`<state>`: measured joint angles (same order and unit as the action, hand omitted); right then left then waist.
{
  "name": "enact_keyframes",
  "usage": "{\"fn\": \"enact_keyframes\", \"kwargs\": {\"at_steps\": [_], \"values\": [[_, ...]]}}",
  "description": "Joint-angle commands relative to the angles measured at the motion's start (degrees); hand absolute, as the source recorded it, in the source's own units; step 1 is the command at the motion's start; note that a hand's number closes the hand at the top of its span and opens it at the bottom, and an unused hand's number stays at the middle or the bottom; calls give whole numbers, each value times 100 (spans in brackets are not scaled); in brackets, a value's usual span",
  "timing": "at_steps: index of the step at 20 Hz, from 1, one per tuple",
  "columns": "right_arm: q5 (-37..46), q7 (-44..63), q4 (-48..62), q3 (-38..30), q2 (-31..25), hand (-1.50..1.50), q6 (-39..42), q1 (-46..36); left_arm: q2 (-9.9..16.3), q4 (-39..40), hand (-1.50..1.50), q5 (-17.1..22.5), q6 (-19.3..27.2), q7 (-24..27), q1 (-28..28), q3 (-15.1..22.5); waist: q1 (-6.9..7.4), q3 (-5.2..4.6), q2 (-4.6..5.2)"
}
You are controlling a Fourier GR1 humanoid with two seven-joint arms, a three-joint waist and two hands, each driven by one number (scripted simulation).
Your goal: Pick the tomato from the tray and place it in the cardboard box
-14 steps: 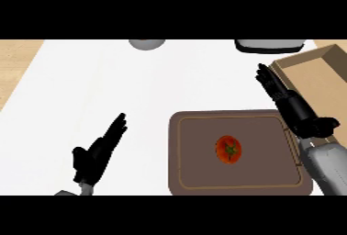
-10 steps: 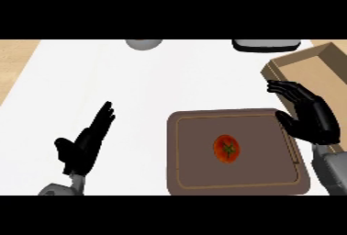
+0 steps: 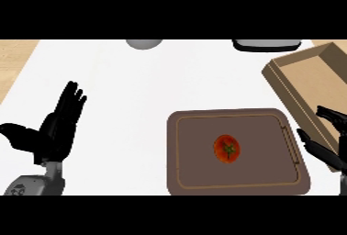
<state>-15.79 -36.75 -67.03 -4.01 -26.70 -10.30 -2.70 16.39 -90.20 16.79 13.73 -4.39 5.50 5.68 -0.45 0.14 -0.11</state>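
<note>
**Tomato sits untouched in the tray, right hand off to one side**

The tomato (image 3: 227,148) lies near the middle of the brown tray (image 3: 181,156), its green stalk-scar facing up, with bare tray floor all around it. Nothing is touching it. Lying out in the open like that, it looks easy to come at from above, and the low rim should not get in the way of fingers closing round it.

The tray rests flat on the white tabletop (image 3: 136,82), toward the right side. Just beyond its right edge stands the cardboard box (image 3: 288,87), open at the top and set at an angle, its near wall running close along the tray's corner. That nearness suits the job: once lifted, the tomato has only a short way to travel.

The right hand (image 3: 324,149) shows at the right edge, beside the tray and against the box wall, fingers spread and holding nothing. It is level with the tomato but clearly apart from it, so I'd judge the grasp not yet begun; it must come inward over the tray first.

The left hand (image 3: 58,131) is at the far left, well apart from the tray, fingers straight and pointing up, thumb out, empty. It seems simply parked out of the way.

At the far edge sit a grey rounded object (image 3: 143,43) and a dark-rimmed dish (image 3: 265,44), neither part of this.
</note>
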Motion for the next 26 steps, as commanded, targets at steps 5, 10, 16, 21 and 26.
{"fn": "enact_keyframes", "kwargs": {"at_steps": [5,10,16,21,26], "values": [[1079,19,-674,399,-1077,-150,216,631,-60,-282,0,-55,152,-287,-65,-51,-4,-26,-6],[1493,1217,-1532,851,-2278,-150,1108,860,137,-362,0,56,9,-386,-112,-218,24,-43,-20],[1356,2938,-3677,1149,-2179,-150,1263,1427,-22,-615,0,-114,154,-589,-92,-93,-36,-25,-20],[1412,3681,-4462,1094,-1835,-150,1454,1309,-161,-330,0,-108,-91,-360,-186,-243,15,-18,1],[2124,4046,-4680,1411,-1230,-150,1400,1389,-411,-69,0,-441,-36,-216,7,-176,11,-16,6]]}}
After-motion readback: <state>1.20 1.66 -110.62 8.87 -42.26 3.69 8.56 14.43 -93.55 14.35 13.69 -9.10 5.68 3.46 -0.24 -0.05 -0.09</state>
